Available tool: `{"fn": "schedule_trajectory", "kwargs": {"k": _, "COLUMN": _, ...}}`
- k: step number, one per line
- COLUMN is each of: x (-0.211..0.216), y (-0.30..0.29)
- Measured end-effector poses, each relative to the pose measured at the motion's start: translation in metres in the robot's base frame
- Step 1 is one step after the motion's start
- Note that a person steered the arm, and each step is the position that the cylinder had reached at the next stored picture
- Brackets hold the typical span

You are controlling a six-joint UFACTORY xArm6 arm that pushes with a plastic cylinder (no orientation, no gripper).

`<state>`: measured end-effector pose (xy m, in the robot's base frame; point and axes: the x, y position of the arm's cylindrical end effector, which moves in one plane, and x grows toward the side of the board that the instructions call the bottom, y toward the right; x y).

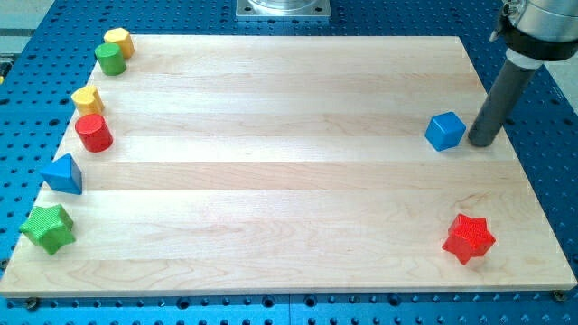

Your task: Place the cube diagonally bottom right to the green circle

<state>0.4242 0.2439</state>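
A blue cube point(445, 131) sits near the right edge of the wooden board point(289, 181). My tip point(480, 143) rests on the board just to the cube's right, very close to it or touching. The green circle, a short green cylinder point(110, 60), stands at the board's top left corner, far from the cube.
A yellow block point(118, 41) sits right above the green cylinder. Down the left edge are a yellow block point(87, 98), a red cylinder point(93, 133), a blue triangle point(63, 174) and a green star point(47, 227). A red star point(469, 238) lies at bottom right.
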Motion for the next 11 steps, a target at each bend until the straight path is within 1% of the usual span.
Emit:
{"fn": "schedule_trajectory", "kwargs": {"k": 1, "x": 0.005, "y": -0.063}}
{"fn": "schedule_trajectory", "kwargs": {"k": 3, "x": 0.014, "y": 0.0}}
{"fn": "schedule_trajectory", "kwargs": {"k": 4, "x": -0.005, "y": -0.1}}
{"fn": "schedule_trajectory", "kwargs": {"k": 5, "x": -0.011, "y": -0.198}}
{"fn": "schedule_trajectory", "kwargs": {"k": 6, "x": -0.037, "y": -0.266}}
{"fn": "schedule_trajectory", "kwargs": {"k": 7, "x": -0.055, "y": -0.308}}
{"fn": "schedule_trajectory", "kwargs": {"k": 8, "x": -0.072, "y": -0.31}}
{"fn": "schedule_trajectory", "kwargs": {"k": 9, "x": -0.073, "y": -0.293}}
{"fn": "schedule_trajectory", "kwargs": {"k": 10, "x": -0.091, "y": -0.293}}
{"fn": "schedule_trajectory", "kwargs": {"k": 11, "x": -0.108, "y": -0.316}}
